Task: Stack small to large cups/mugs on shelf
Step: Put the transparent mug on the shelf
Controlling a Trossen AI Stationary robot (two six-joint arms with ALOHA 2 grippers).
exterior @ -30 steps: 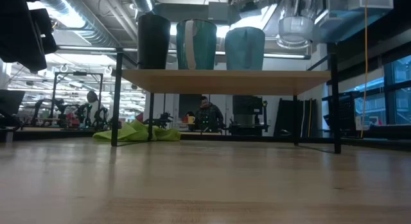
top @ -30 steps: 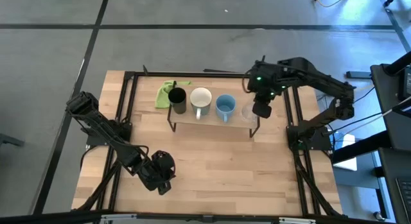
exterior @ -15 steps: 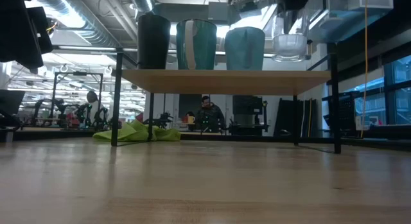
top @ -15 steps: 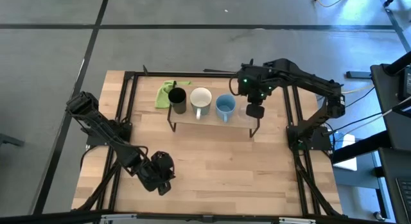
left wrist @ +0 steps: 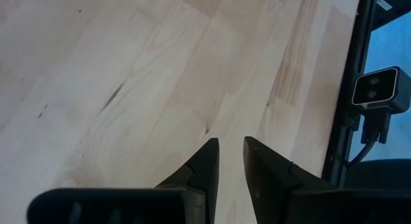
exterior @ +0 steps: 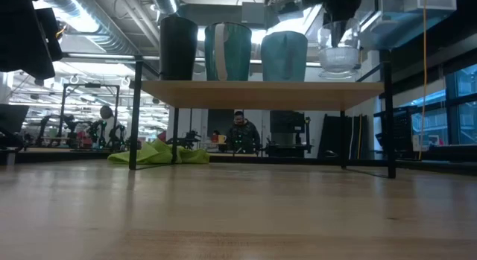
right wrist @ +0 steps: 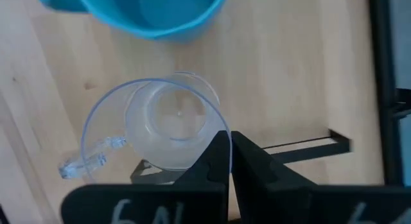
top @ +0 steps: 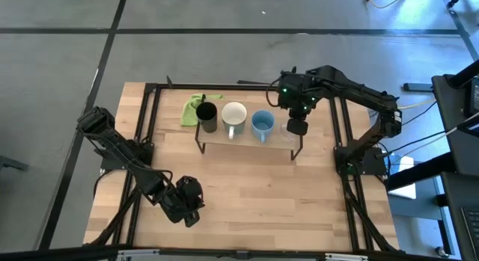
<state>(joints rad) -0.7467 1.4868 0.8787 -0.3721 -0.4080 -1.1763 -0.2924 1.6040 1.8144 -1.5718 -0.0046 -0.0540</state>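
Note:
On the shelf [top: 247, 145] a black cup [top: 207, 117], a white mug [top: 233, 116] and a light blue mug [top: 262, 125] stand upright in a row on their bases. My right gripper [right wrist: 230, 153] is shut on a clear cup [right wrist: 164, 124] with a handle [right wrist: 83, 158]. It holds the clear cup [exterior: 339, 55] just over the shelf's right end, beside the blue mug [right wrist: 138, 12]. My left gripper [left wrist: 229, 153] waits low over the table's near left part [top: 183, 205], its fingers a little apart with nothing between them. My right gripper pinches the clear cup's rim wall [right wrist: 226, 135], on the side away from its handle, with one finger inside the cup and one outside. The fingers come from above, pointing down. The cup hangs upright below them, its base a little above the shelf board [exterior: 261, 92].
A green cloth [top: 193, 108] lies on the table behind the shelf's left end. Black frame rails [top: 344, 126] run along the table's sides. A person [exterior: 240, 132] sits far behind in the room. Bare wood [top: 254, 201] spreads in front of the shelf.
My right gripper has carried the clear cup down and a little toward the table's left, closer to the blue mug. The cup has sunk from well above the shelf to just over its right end, staying upright.

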